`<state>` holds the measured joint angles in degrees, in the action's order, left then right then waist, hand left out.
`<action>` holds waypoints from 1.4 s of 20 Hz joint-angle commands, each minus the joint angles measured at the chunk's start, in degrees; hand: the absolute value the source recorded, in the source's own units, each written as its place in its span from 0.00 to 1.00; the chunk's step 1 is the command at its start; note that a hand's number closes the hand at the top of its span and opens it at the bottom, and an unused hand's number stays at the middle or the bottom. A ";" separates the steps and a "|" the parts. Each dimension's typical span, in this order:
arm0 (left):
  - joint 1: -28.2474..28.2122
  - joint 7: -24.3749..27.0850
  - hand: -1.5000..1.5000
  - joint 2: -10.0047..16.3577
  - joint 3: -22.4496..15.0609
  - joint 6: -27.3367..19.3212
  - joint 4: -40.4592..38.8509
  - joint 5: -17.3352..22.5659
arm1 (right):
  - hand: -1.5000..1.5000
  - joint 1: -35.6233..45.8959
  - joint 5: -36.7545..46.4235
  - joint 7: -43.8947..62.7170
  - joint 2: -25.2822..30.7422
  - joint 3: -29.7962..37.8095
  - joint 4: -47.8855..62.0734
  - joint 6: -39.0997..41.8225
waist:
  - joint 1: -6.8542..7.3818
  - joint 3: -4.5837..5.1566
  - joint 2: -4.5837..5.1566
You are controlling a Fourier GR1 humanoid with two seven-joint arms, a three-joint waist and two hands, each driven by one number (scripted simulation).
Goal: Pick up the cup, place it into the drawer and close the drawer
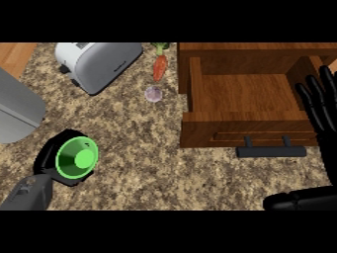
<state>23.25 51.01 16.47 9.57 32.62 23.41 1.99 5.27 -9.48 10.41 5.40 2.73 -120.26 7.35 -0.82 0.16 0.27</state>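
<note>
I am seeing the cup (77,158) grasped: my left hand (47,158) is curling its fingers round it at the table's (163,173) lower left, though I cannot tell whether it is lifting clear. I am judging the pick as under way, with placing and closing left to do. The drawer (236,94) is standing open, well apart to the cup's right, and my right hand (331,113) is resting open, fingers up, at its right wall.
</note>
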 commanded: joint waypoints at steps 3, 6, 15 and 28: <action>0.07 9.24 1.00 -1.69 3.44 -0.33 1.20 3.48 | 0.00 -1.63 -1.39 -3.25 0.29 1.96 1.30 1.41 | 0.14 -0.08 -0.04; -1.23 8.52 1.00 -6.68 6.88 -12.48 3.77 6.51 | 0.00 0.22 0.25 -0.60 0.62 0.82 1.34 0.41 | 1.02 -0.14 -0.27; -5.75 2.67 1.00 -12.55 2.73 -15.24 23.49 8.38 | 0.00 -1.95 -2.33 0.56 1.84 3.14 -0.47 1.51 | 1.62 -0.29 -0.75; -7.32 -27.05 1.00 -16.41 -9.98 -25.99 58.48 14.95 | 0.00 1.98 -1.31 2.22 0.95 2.01 1.05 -0.08 | 1.02 -0.18 -0.43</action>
<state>16.70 29.81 0.90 4.55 10.97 73.85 14.90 5.63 -10.10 11.29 6.10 4.60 -119.32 7.42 0.47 -0.06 -0.26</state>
